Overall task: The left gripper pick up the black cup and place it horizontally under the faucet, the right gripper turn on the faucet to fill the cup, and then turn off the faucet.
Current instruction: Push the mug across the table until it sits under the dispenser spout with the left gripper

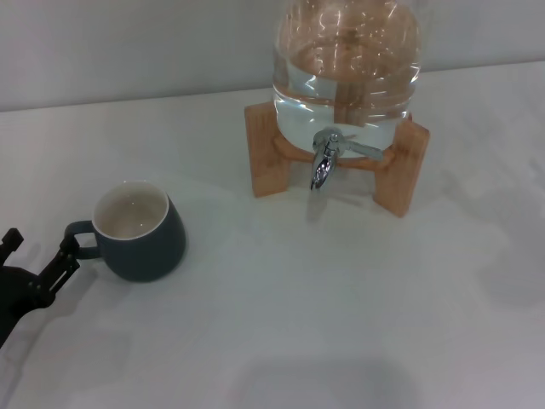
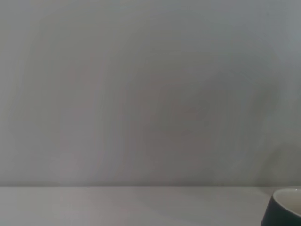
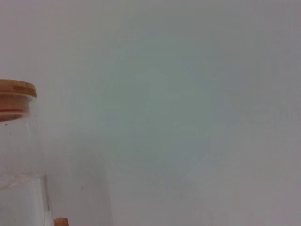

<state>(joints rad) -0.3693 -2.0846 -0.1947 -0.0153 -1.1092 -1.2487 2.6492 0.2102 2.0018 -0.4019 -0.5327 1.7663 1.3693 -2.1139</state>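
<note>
The black cup (image 1: pixel 140 232) stands upright on the white table at the left, cream-white inside, its loop handle pointing left. My left gripper (image 1: pixel 38 251) is at the lower left edge of the head view, open, with one fingertip (image 1: pixel 66 256) right at the handle and nothing held. A slice of the cup also shows in the left wrist view (image 2: pixel 286 209). The chrome faucet (image 1: pixel 325 162) hangs from the front of the clear water jar (image 1: pixel 345 68), with its lever handle pointing right. The right gripper is out of view.
The jar sits on a wooden stand (image 1: pixel 402 175) at the back centre, near the wall. The right wrist view shows the jar's upper part (image 3: pixel 19 188) and its wooden lid (image 3: pixel 16 89). The white table (image 1: pixel 341 298) stretches between cup and stand.
</note>
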